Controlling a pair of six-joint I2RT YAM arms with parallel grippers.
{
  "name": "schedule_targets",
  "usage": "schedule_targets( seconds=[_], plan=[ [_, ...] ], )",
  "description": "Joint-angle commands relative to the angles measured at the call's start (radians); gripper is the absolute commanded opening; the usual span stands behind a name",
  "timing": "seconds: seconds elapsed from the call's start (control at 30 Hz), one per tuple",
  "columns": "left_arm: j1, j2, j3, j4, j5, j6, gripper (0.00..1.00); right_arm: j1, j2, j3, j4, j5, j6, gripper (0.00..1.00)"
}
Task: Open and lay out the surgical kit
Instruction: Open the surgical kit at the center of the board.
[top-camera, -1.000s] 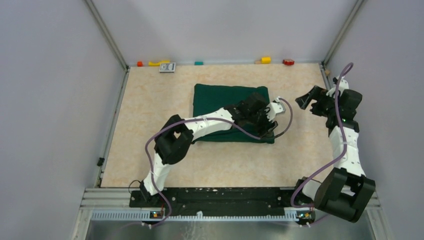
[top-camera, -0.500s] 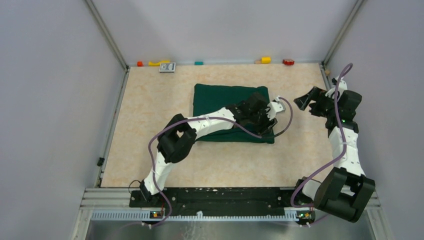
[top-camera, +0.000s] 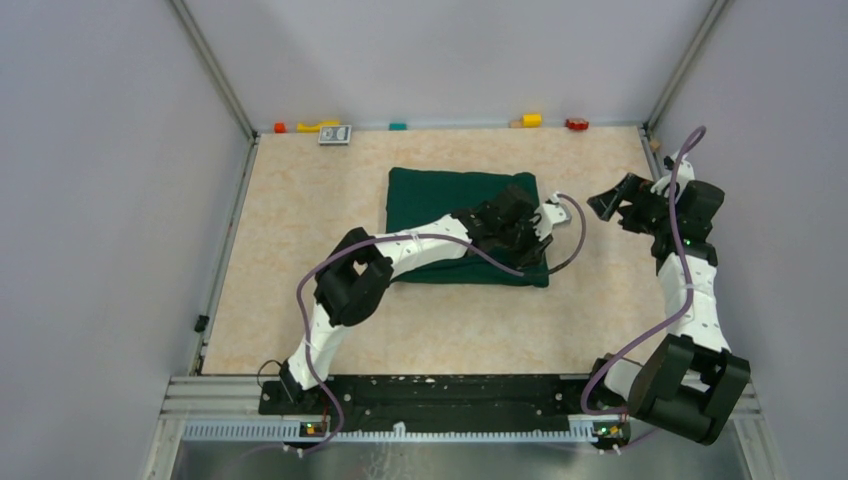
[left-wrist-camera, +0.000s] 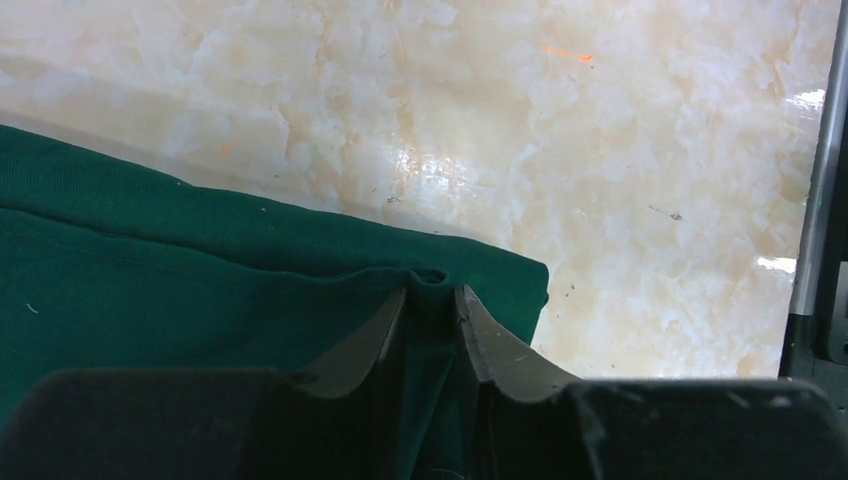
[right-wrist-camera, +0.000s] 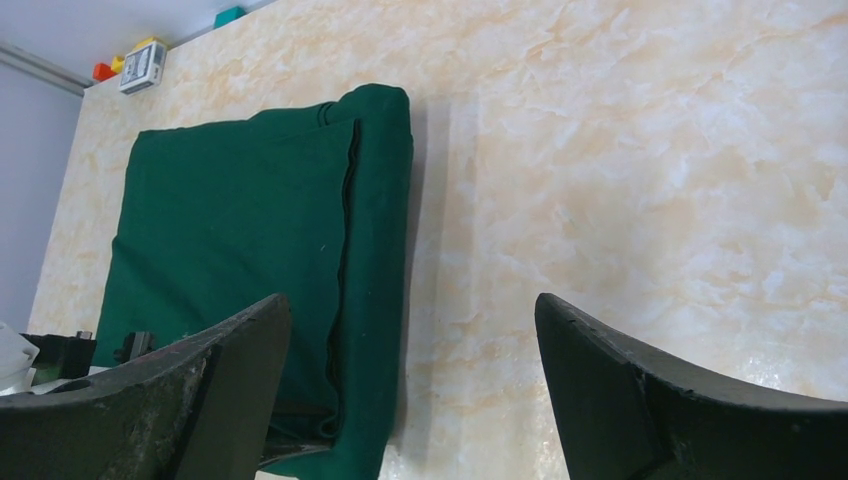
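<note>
The surgical kit (top-camera: 440, 200) lies in the middle of the table as a folded dark green cloth bundle; only the cloth shows. My left gripper (top-camera: 537, 255) is down at its near right corner. In the left wrist view, the left gripper (left-wrist-camera: 432, 295) is shut on a raised pinch of the green cloth (left-wrist-camera: 200, 260), which bunches up between the two fingertips. My right gripper (top-camera: 610, 205) hangs open above bare table right of the bundle. In the right wrist view, the right gripper (right-wrist-camera: 412, 305) has wide-apart fingers framing the right edge of the cloth (right-wrist-camera: 240, 220).
Small coloured blocks line the far wall: red (top-camera: 279, 128), yellow (top-camera: 318, 126), teal (top-camera: 398, 127), yellow (top-camera: 531, 120), red (top-camera: 576, 124). A small grey box (top-camera: 335, 135) sits beside them. A metal frame post (left-wrist-camera: 815, 200) stands to the right of the left gripper.
The left gripper's fingers have closed in on the cloth at the bundle's near right corner. The right arm has barely moved.
</note>
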Motion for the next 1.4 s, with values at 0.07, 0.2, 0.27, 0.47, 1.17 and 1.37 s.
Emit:
schedule_targets(
  seconds=[0.07,0.2,0.27,0.47,1.17,1.37],
  plan=[
    [0.008,-0.038,0.023,0.033,0.05,-0.051,0.3,-0.013,-0.005,-0.007,0.044,-0.022,0.008,0.9],
    [0.021,-0.03,0.04,0.033,0.075,-0.082,0.21,-0.013,0.003,-0.009,0.047,-0.04,0.009,0.9],
    [0.025,-0.024,0.045,0.029,0.075,-0.089,0.16,-0.013,0.006,-0.009,0.048,-0.046,0.01,0.9],
    [0.027,-0.014,0.045,0.033,0.079,-0.088,0.13,-0.014,0.005,-0.009,0.049,-0.051,0.012,0.9],
    [0.189,-0.273,-0.087,0.063,0.054,-0.152,0.0,-0.029,-0.012,0.015,0.027,-0.038,-0.009,0.9],
    [0.473,-0.687,-0.264,-0.048,-0.148,-0.063,0.0,-0.028,-0.031,0.032,0.02,-0.066,-0.024,0.9]
  ],
)
